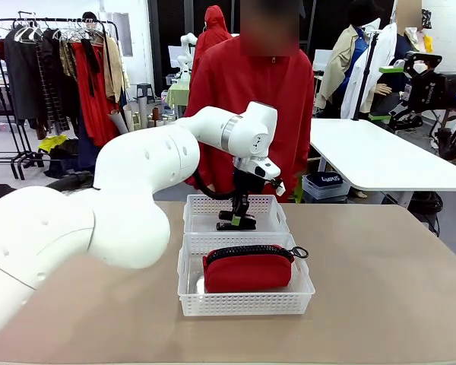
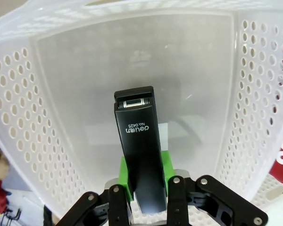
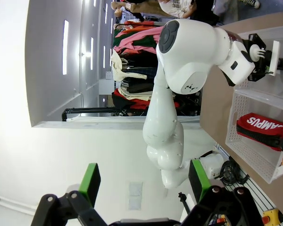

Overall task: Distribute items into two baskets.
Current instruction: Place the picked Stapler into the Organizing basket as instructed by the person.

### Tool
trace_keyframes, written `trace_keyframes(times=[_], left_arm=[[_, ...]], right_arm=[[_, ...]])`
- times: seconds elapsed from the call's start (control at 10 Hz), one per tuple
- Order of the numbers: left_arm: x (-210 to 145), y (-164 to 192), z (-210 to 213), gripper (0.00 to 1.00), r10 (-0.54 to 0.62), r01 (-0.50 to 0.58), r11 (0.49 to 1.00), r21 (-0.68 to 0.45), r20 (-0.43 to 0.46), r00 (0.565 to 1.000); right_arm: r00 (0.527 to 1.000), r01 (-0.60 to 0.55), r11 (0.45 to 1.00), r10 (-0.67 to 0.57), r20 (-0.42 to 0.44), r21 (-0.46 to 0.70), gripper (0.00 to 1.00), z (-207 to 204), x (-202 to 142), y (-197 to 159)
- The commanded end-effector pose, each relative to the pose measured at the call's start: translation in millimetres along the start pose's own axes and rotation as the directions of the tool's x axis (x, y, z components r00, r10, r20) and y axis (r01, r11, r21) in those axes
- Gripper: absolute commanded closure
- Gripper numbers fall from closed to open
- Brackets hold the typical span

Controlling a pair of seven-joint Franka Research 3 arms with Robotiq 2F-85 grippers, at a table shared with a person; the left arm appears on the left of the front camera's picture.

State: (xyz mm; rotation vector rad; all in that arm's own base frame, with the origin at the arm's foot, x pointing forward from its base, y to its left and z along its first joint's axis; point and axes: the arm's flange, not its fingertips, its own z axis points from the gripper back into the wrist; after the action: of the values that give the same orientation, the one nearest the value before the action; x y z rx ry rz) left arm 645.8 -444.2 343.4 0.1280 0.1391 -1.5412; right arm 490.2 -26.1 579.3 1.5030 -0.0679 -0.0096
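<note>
My left gripper reaches down into the far basket and is shut on the black stapler. In the left wrist view the stapler points away from me, clamped between the green pads of my left gripper, just above the clear bottom inside the basket's perforated walls. The red pouch lies in the near basket. My right gripper is open and holds nothing, off to the side. From there I see the red pouch in its basket.
A person in a red top stands at the far side of the table, right behind the baskets. A white table stands at the back right and a clothes rack at the back left. Bare brown tabletop lies to both sides of the baskets.
</note>
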Motion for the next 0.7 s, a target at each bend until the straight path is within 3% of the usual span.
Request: trace_keyframes(times=[0.0, 0.5, 0.6], left_arm=[[13.0, 29.5, 12.9, 0.98, -0.007, 0.007, 1.0, -0.007, -0.001, 1.0], [9.5, 29.8, 10.4, 0.02, 0.005, -0.005, 1.0, -0.013, -0.013, 1.0], [7.9, 28.2, 11.8, 0.0, 0.006, -0.006, 1.0, -0.012, -0.011, 1.0]], right_arm=[[1.0, -0.004, 1.0, 0.004, 0.011, -0.003, 0.0, -2.6, -2.5, 1.4], [1.0, -0.004, 1.0, 0.004, 0.011, -0.003, 0.0, -2.6, -2.5, 1.4], [1.0, -0.004, 1.0, 0.004, 0.011, -0.003, 0.0, -2.6, -2.5, 1.4]])
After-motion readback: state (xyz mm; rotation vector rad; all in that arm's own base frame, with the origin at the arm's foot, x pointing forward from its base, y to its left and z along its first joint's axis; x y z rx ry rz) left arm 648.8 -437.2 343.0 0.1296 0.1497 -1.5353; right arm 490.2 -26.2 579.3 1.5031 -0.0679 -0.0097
